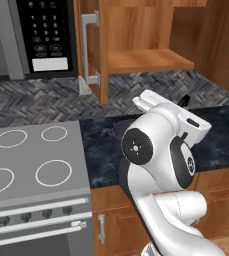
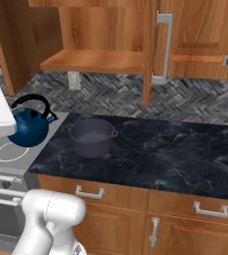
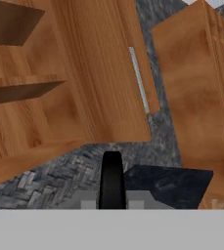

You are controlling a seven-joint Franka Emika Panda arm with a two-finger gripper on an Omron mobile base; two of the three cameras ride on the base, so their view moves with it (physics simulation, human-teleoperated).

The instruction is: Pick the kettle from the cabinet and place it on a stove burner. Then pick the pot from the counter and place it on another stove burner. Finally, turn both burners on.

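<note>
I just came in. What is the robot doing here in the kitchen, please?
The arm's gripper is shut on the black handle of the blue kettle and seems to hold it in the air in front of the counter, to the right of the cooktop. The cabinet stands open. The pot sits untouched on the counter, and the burners carry nothing yet.

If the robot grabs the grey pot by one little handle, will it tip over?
Probably it would tilt: the pot is wide, and its loop handles sit out at the sides, so one-handle lifting hangs off-centre. It looks stiff and likely heavy. Sitting flat on the counter, it shouldn't roll.
</note>
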